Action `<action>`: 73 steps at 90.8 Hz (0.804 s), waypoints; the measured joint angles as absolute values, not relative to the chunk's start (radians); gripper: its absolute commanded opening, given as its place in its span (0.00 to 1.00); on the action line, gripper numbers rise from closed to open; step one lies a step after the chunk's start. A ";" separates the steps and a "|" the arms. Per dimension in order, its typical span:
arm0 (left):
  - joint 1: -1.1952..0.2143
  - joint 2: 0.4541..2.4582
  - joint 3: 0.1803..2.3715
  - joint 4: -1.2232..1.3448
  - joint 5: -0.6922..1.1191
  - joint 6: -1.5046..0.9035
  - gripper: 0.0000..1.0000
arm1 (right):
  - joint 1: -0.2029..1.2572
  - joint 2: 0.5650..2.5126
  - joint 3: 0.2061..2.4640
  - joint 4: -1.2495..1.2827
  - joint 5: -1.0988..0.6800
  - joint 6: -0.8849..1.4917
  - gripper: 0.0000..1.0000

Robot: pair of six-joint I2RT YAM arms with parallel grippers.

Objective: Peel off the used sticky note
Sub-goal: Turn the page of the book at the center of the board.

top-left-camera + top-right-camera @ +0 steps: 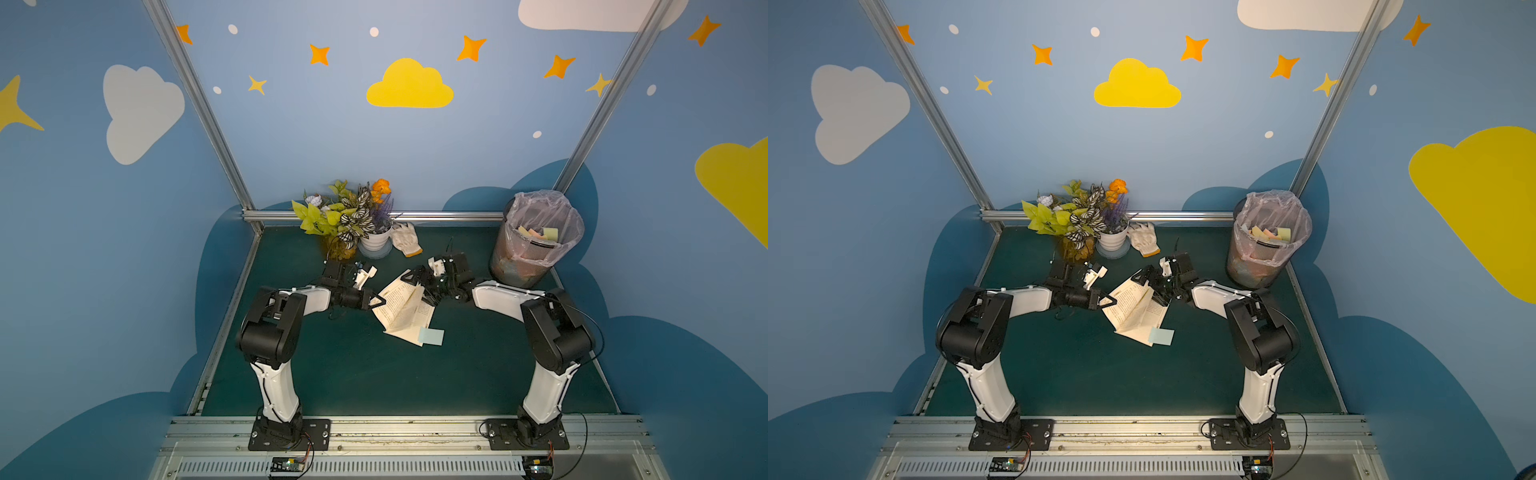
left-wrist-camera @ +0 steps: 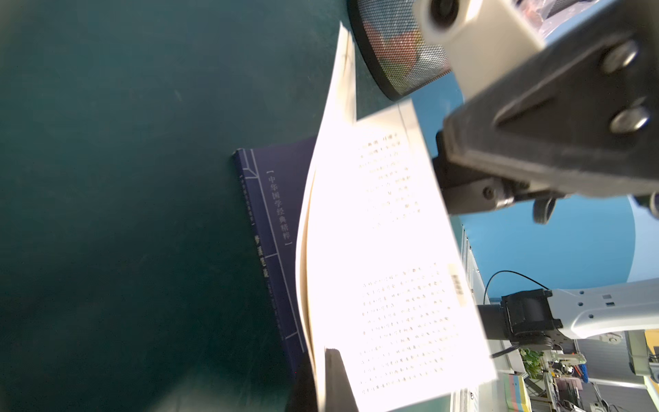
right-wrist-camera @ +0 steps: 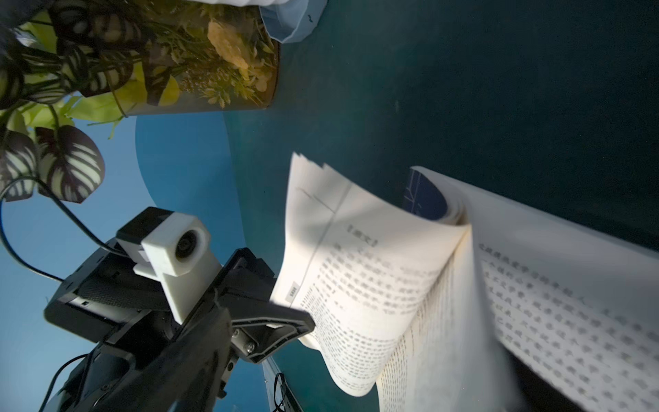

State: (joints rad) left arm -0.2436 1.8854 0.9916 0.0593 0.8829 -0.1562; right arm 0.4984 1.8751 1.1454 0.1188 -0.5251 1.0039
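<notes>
Paper's the trouble: the blue sticky note point(image 1: 431, 336) sits on the near corner of the open book point(image 1: 401, 311), apart from both hands. With the left hand point(image 1: 376, 300) closed at the page edge, I'd bring the wide-open right hand point(image 1: 420, 286) to the note's loose edge and peel slowly.

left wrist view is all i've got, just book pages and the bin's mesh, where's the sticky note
Observer: A pale blue sticky note sticks out from the near corner of the book, on the side toward the arm bases.
Operator: is the right arm near it
Observer: No. The right gripper is open over the book's far end, away from the note.
Operator: anything in the bin
Observer: Yes, the bin holds several coloured notes.
</notes>
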 measured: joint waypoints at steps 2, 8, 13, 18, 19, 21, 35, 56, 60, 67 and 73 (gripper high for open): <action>-0.245 1.885 0.996 0.052 0.884 -0.151 0.03 | 0.496 1.882 1.163 0.106 -0.525 0.997 0.95; -0.254 1.885 1.011 0.032 0.885 -0.133 0.03 | 0.492 1.901 1.200 0.078 -0.527 0.986 0.95; -0.266 1.885 1.028 0.011 0.883 -0.114 0.03 | 0.491 1.918 1.222 0.058 -0.528 0.982 0.95; -0.282 1.885 1.047 -0.014 0.881 -0.094 0.03 | 0.489 1.933 1.237 0.034 -0.528 0.975 0.95; -0.286 1.885 1.051 -0.019 0.881 -0.089 0.03 | 0.488 1.936 1.240 0.028 -0.527 0.972 0.95; -0.293 1.885 1.058 -0.028 0.879 -0.080 0.03 | 0.487 1.941 1.245 0.018 -0.527 0.968 0.95; -0.342 1.885 1.105 -0.106 0.852 -0.005 0.03 | 0.483 1.960 1.272 -0.058 -0.516 0.938 0.95; -0.396 1.885 1.145 -0.215 0.807 0.115 0.36 | 0.481 1.960 1.274 -0.107 -0.507 0.909 0.82; -0.403 1.885 1.147 -0.239 0.802 0.132 0.47 | 0.481 1.960 1.274 -0.111 -0.505 0.908 0.79; -0.411 1.883 1.155 -0.285 0.796 0.156 0.62 | 0.481 1.960 1.273 -0.117 -0.499 0.907 0.72; -0.413 1.869 1.166 -0.325 0.794 0.181 0.70 | 0.481 1.959 1.272 -0.122 -0.493 0.902 0.63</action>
